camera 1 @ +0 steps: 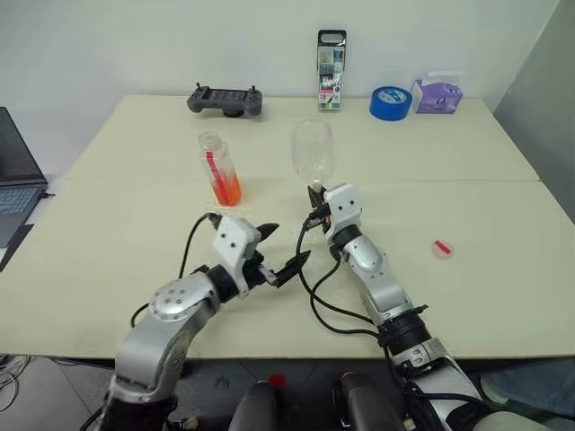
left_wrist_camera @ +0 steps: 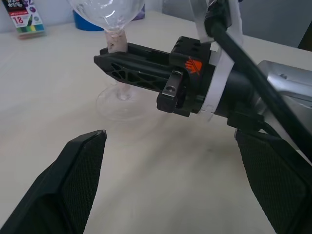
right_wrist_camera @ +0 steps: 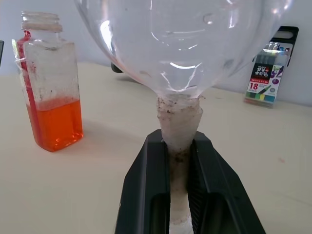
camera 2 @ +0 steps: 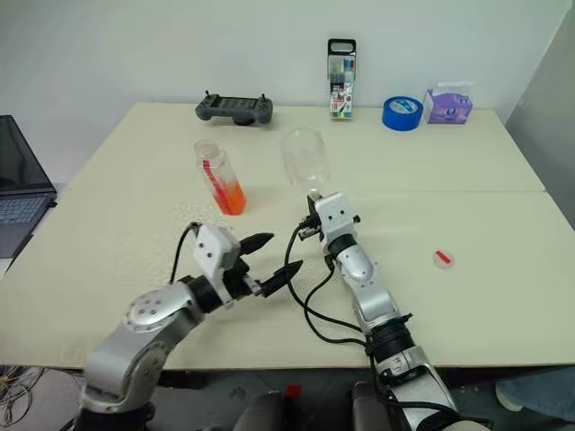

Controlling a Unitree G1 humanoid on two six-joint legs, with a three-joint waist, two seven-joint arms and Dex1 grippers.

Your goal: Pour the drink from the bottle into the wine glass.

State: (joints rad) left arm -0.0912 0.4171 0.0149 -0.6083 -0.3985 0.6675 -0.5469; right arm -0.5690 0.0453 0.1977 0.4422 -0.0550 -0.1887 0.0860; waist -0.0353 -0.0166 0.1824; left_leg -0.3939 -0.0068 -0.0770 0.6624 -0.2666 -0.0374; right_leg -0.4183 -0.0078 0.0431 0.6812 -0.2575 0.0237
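Bottle [camera 1: 219,169] was the next target, and it stood upright beyond our left gripper [camera 1: 286,249], ahead and a bit to the robot's left, well apart from the fingertips. Left gripper sat nearest to us, low over the table [camera 1: 485,296], jaws spread wide and holding nothing, pointing level and toward the right arm. Our judgement: the left arm was the nearer one to the bottle and the free one, so the reach fell to it, forward and left with the jaws squared to the bottle's vertical axis.

Right gripper [right_wrist_camera: 179,161] was just past it, jaws clamped on the stem of the wine glass [camera 1: 313,153], right under the bowl. Glass stood upright, foot on the table, bowl empty. It was to the right of the bottle, near but not touching.

Bottle had no cap on and its neck was open. Drink [right_wrist_camera: 54,123] filled roughly the lower third, bright orange.

A small red-and-white cap [camera 1: 441,249] lay off to the right on the table.
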